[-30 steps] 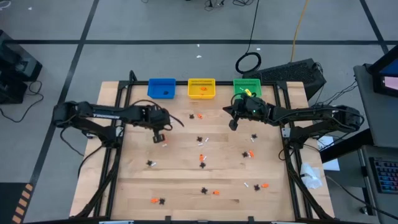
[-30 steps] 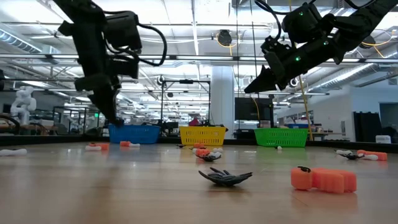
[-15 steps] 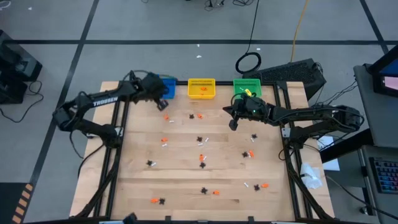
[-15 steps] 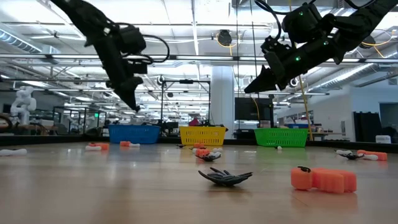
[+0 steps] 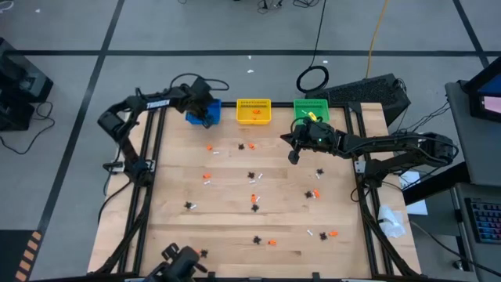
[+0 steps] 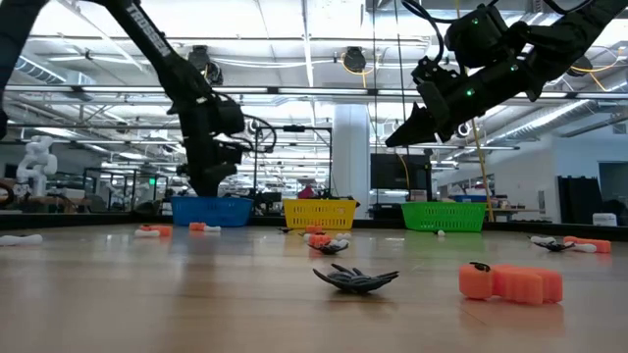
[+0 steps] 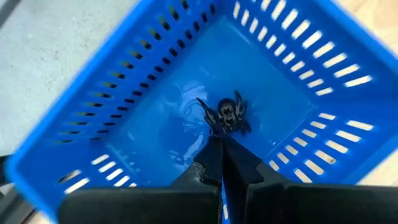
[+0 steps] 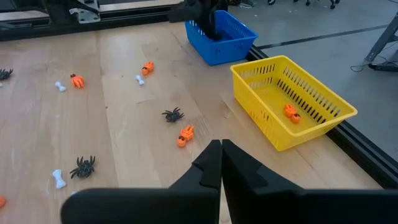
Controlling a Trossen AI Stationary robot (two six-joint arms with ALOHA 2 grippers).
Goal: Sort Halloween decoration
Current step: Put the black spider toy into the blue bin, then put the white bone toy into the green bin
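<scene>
The decoration pieces are tiny black spiders (image 5: 250, 176), orange bits (image 5: 209, 146) and white bones (image 8: 58, 178), scattered on the wooden table. My left gripper (image 7: 221, 140) hangs over the blue bin (image 5: 192, 117) at the far edge, pointing down into it. It is shut, with a black spider (image 7: 227, 115) at its fingertips. My right gripper (image 5: 293, 157) is shut on nothing. It hovers well above the table (image 6: 392, 142), just nearer than the green bin (image 5: 311, 106). One orange bit lies in the yellow bin (image 5: 254, 111). My left gripper has the black spider's near edge (image 7: 217, 127) at the very ends of its two shut fingers. It comes from above, pointing down into the blue bin (image 7: 292, 37). The fingertips hide the exact spot. The spider sits over the bin floor; whether it rests there I cannot tell.
The three bins stand in a row along the far edge, blue (image 6: 211, 211), yellow (image 6: 319, 213) and green (image 6: 444, 216). A spider (image 6: 355, 279) and an orange piece (image 6: 510, 282) lie near the front. A dark object (image 5: 180, 262) sits at the near edge. Black frame rails run along both sides.
My left gripper has swung from the table's left middle toward the far edge, ending over the blue bin with the arm stretched out. It has tipped to point down into the bin. My right arm has kept still.
</scene>
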